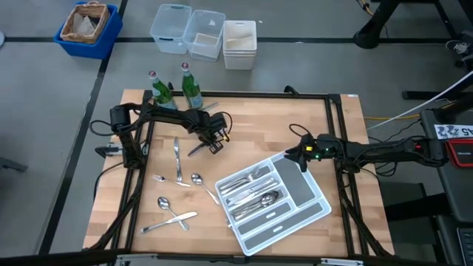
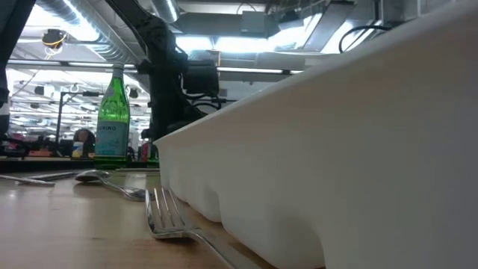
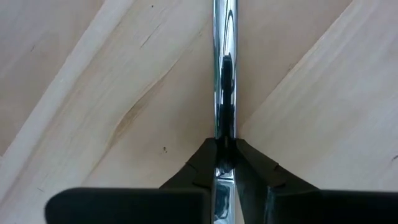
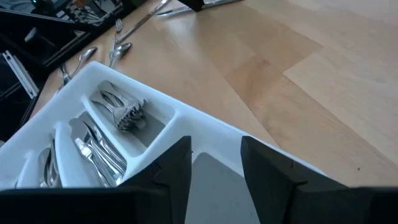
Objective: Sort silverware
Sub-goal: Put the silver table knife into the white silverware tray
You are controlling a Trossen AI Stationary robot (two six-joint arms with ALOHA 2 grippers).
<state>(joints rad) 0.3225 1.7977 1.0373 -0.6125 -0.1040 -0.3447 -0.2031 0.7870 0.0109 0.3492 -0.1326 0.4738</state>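
Near the middle of the wooden table, my left gripper (image 1: 215,142) (image 3: 224,155) is shut on a slim shiny piece of silverware (image 1: 198,149) (image 3: 224,74). More silverware lies flat on the table's left half: a knife (image 1: 177,159), a fork (image 1: 166,179), two spoons (image 1: 198,179) (image 1: 164,203) and another knife (image 1: 170,222). The white divided tray (image 1: 325,208) (image 4: 186,118) lies near right, with forks (image 4: 121,109), spoons and knives in its compartments. Above the tray's far right corner, my right gripper (image 1: 299,159) (image 4: 214,165) hangs open and holds nothing. My left gripper pinches the silverware piece between its two fingers (image 3: 249,165), at a spot along its slim shaft (image 3: 224,134). The fingers come from above, pointing steeply down. The shaft runs on out past the fingertips over the wood; whether its far end is on the table I cannot tell.
Two green glass bottles (image 1: 161,90) (image 1: 191,87) stand at the table's far left edge, close behind my left arm. Clear and white bins (image 1: 203,33) and a blue basket (image 1: 87,28) sit on the floor beyond. Bare wood shows between the tray and the far edge.
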